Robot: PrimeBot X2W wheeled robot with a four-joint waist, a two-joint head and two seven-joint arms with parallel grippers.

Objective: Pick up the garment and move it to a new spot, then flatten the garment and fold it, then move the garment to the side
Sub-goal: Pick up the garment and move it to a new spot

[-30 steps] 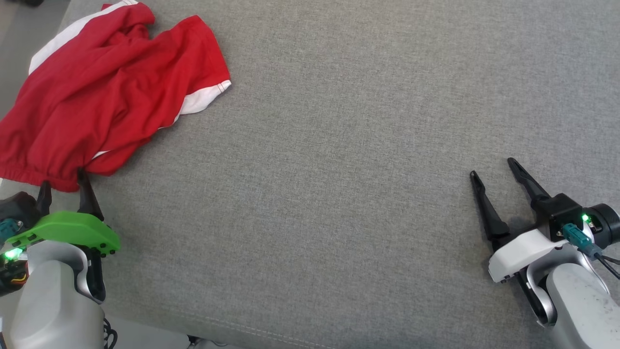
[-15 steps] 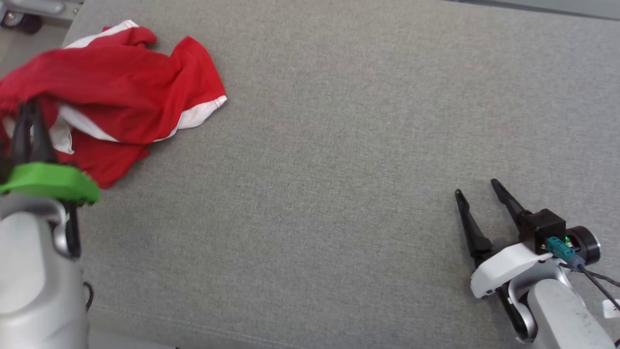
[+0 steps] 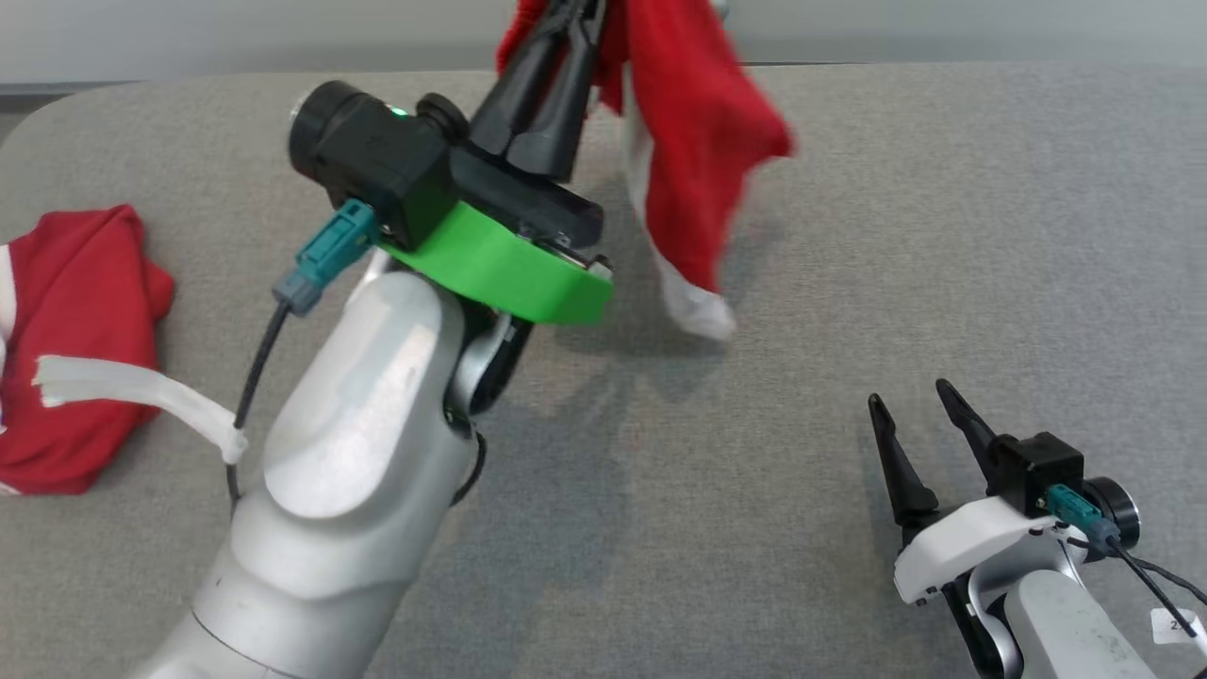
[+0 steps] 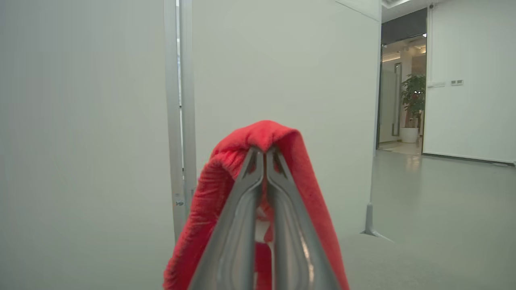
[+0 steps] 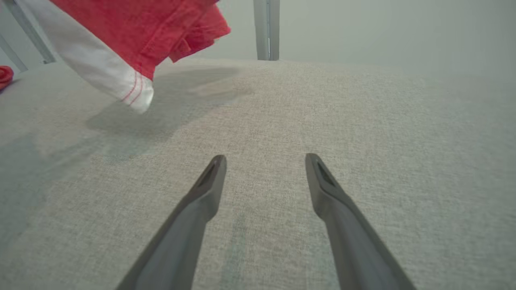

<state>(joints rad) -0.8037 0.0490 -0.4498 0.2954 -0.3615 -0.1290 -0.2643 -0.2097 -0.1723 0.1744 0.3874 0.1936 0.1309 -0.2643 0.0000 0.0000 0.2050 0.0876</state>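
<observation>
Left gripper is closed tight on the garment; in the left wrist view the two fingers are seen pressed together at the tips, with red cloth draped over them and down both sides. Gripper is held high over the far middle of the grey surface, fingers pointed away from the robot. Left forearm is stretched from the near left up across the surface.

Garment is hung from that grip, red with a white hem at its low end. Cloth is blurred in the head view. A shadow is cast on the surface below it. In the right wrist view the garment is seen at the far left, the hem close over the surface; whether it touches cannot be told.

Right gripper is set low at the near right, jaws spread apart, nothing between them, well apart from the garment.

A red heap of cloth is noted at the left edge of the surface, well apart from the hung garment.
</observation>
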